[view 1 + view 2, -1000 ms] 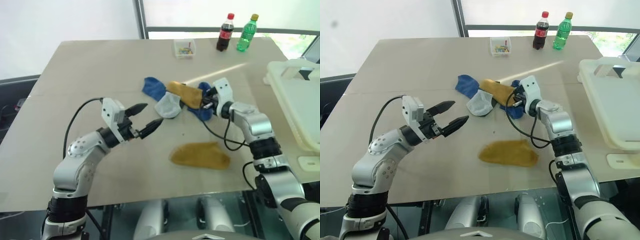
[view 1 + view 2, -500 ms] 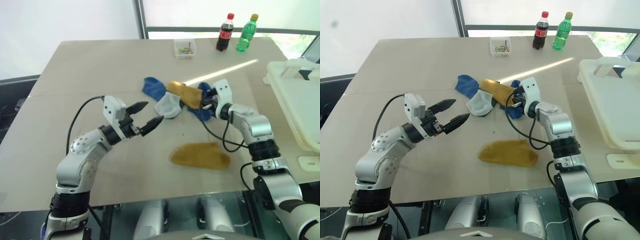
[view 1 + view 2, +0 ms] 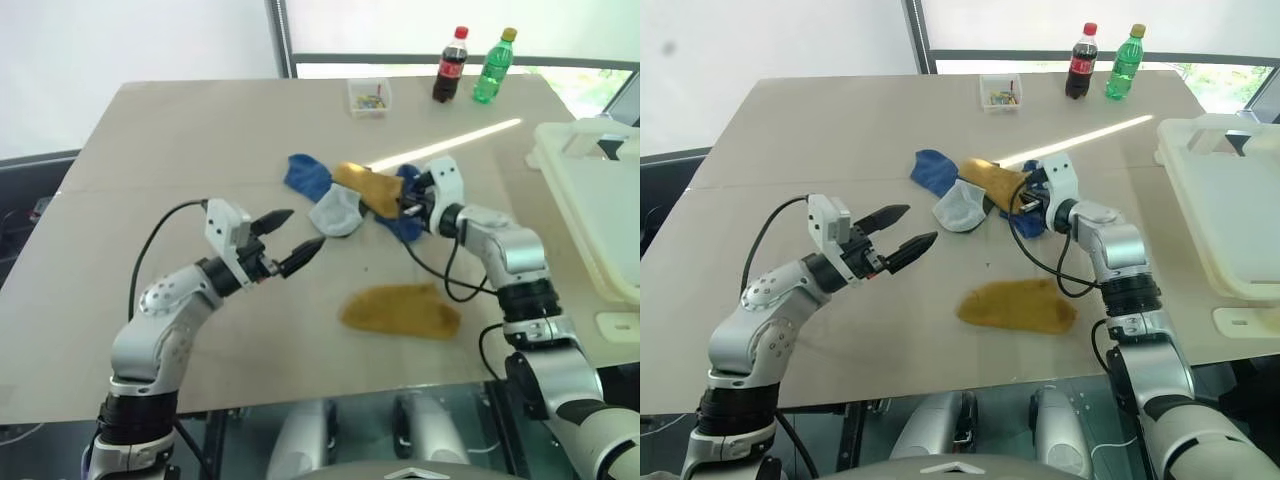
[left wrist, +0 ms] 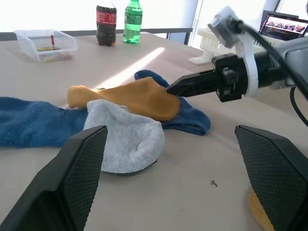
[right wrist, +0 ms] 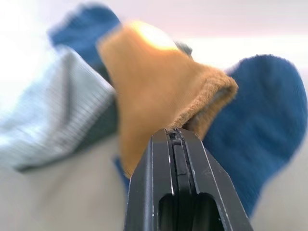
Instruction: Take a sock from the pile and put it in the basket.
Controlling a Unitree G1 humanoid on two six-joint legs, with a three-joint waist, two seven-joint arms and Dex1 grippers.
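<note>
item: sock transfer, stage one of two — pick in hand, carry not yet begun.

the pile (image 3: 355, 193): heap of ankle socks near the middle of the counter (image 3: 180, 140). contents: blue sock (image 3: 306, 175) at the robot's left end, pale grey sock (image 3: 337, 212) just in front of it, mustard sock (image 3: 368, 189) lying across the top, a second blue sock (image 4: 190, 118) under and beside the mustard one at the right end. a separate mustard sock (image 3: 402, 311) lies flat on the counter nearer the robot, well apart from the heap.

right claw (image 3: 409, 207): fingers pressed together, tips at the cuff edge of the mustard sock on the pile; the right wrist view shows the cuff bunched against the tips, so the sock reads as pinched at its opening, most of it resting on the heap.

left claw (image 3: 296, 238): fingers spread wide, holding nothing, poised above bare counter near the grey sock, apart from it.

the basket (image 3: 598, 210): large cream plastic basket at the counter's right edge, well apart from the pile.

bystanders: small clear box (image 3: 368, 97), cola bottle (image 3: 451, 65), green bottle (image 3: 494, 66), all at the far edge.

next move, as judged: lift the mustard sock clear of the blue one below, check the thin cuff grip holds, then swing right over the basket rim before letting go. risk: the cuff slipping free, or a neighbouring sock dragging along.
</note>
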